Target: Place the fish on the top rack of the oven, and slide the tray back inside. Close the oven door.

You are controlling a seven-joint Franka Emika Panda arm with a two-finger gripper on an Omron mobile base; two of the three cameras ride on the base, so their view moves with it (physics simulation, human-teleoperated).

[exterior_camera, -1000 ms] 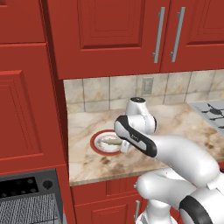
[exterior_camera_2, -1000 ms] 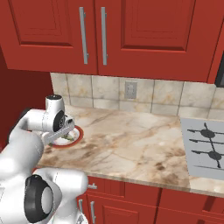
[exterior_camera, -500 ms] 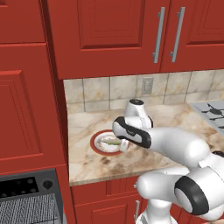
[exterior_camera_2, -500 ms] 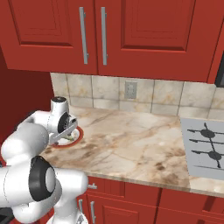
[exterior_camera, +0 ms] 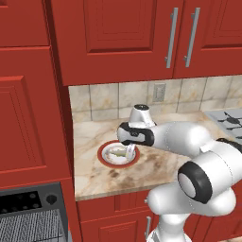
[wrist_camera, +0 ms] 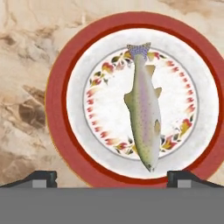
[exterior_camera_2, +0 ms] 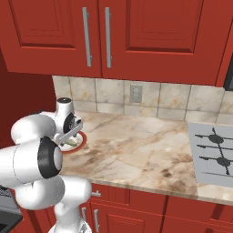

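At the far left, low down, the built-in black oven (exterior_camera: 28, 208) shows its dark control strip, right beside the counter's left end. On the beige marble counter (exterior_camera: 94, 175) sits a round white plate with a red rim (wrist_camera: 59, 94), and the small slender olive-yellow fish (wrist_camera: 144, 118) lies on it, across the middle. The fish looks light, soft and probably slippery; its thick middle seems the best hold. The two-finger gripper (wrist_camera: 111, 177) hovers above with jaws spread wide, holding nothing. Nothing crowds the plate; the grey stove burners (exterior_camera_2: 214, 152) lie far right.

No readable text or labels; oven panel (exterior_camera: 28, 203) perhaps too blurred.
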